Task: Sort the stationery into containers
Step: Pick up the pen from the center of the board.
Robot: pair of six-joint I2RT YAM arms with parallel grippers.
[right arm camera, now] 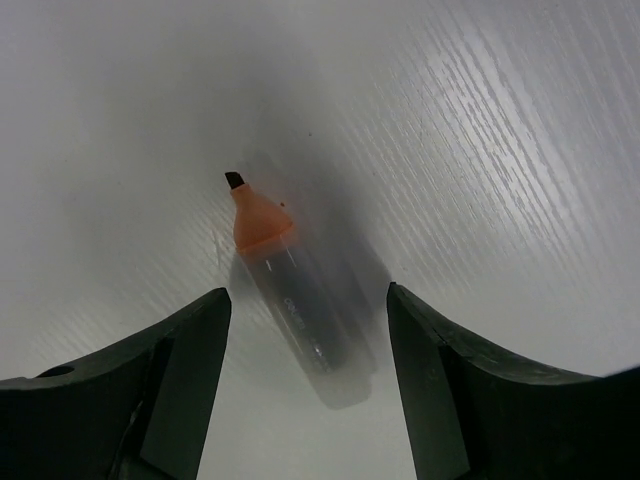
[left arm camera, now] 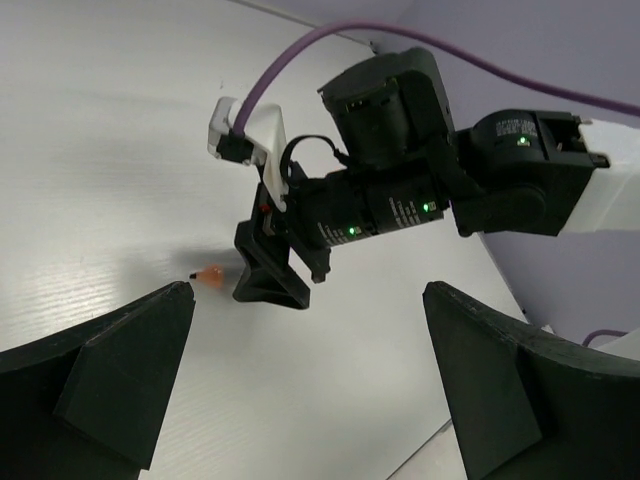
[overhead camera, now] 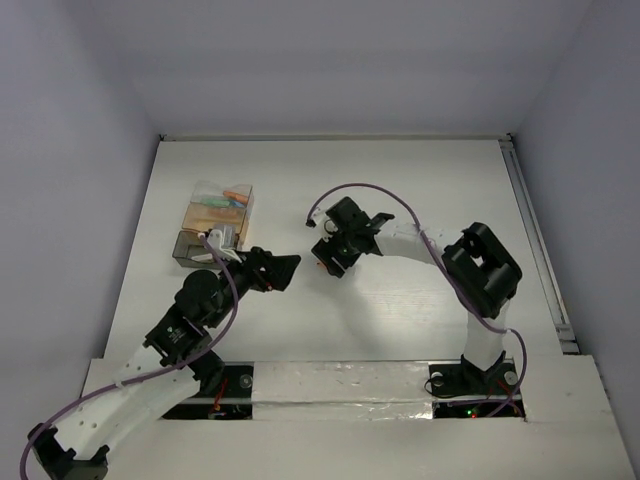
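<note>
An uncapped highlighter (right arm camera: 295,300) with an orange tip and a clear, dark-cored body lies on the white table. My right gripper (right arm camera: 307,292) is open and hovers low over it, one finger on each side, not touching. In the top view it (overhead camera: 327,262) is at the table's middle, with the highlighter (overhead camera: 317,264) just showing orange beneath it. My left gripper (overhead camera: 286,268) is open and empty, a little to the left, facing the right gripper. The left wrist view shows the orange tip (left arm camera: 208,274) beside the right gripper (left arm camera: 290,285). The container (overhead camera: 190,215) holds green, orange and blue pieces.
The container is a clear box with tan compartments and a dark grey section (overhead camera: 192,248), standing just behind my left arm's wrist. The right arm's purple cable (overhead camera: 370,190) arcs over the table's middle. A rail (overhead camera: 535,240) runs along the table's right edge.
</note>
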